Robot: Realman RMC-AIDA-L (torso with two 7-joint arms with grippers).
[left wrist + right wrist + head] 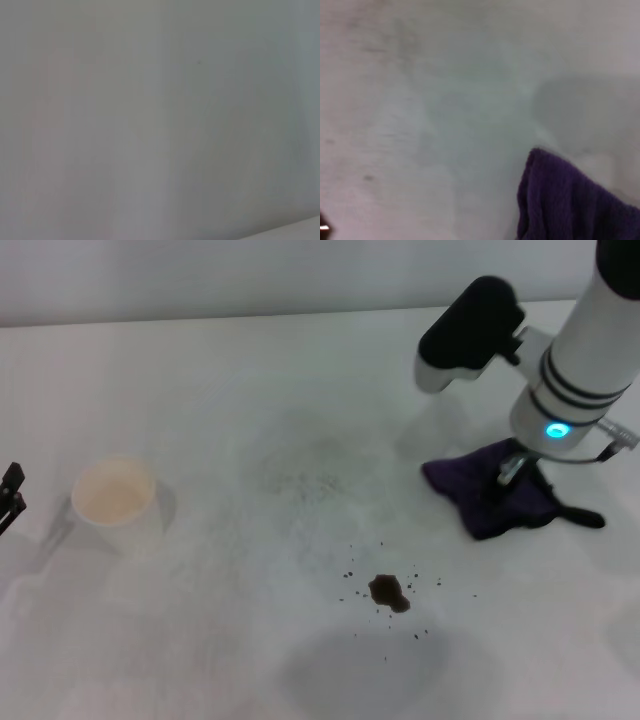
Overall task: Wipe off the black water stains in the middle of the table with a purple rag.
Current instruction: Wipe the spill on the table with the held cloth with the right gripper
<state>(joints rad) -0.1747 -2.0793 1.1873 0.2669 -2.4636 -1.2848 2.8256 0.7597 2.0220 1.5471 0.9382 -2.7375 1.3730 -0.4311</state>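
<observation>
Black water stains (pixel 389 592) sit low in the head view, a bit right of centre: one small dark brown-black blot with a lumpy, uneven outline, ringed by a scatter of tiny dark specks. It all lies on the table (pixel 200 640), a broad flat white top with a matte look, faint grey scuffs and a soft grey shadow patch just below the blot.

Over at the left edge, mid-height, a bit of the left gripper (pixel 10 495) pokes in as a dark angular piece, parked well away from everything; can't tell if it's open or closed. Just right of it stands a white paper cup (pixel 113 494), round-mouthed with a pale cream inside.

Further up on the right, the purple rag (pixel 490 495) lies bunched on the table, well apart from the stains. It's dark purple, soft and fuzzy-looking, roughly square but rumpled, with a thin black strap trailing off to the right. The right gripper (pixel 515 472) is down on top of it, hanging from a chunky white arm with black bands and a glowing cyan ring. Honestly can't tell whether its fingers are actually pinching the cloth. The right wrist view shows a plush purple corner (pixel 570 200) resting on bare tabletop.
</observation>
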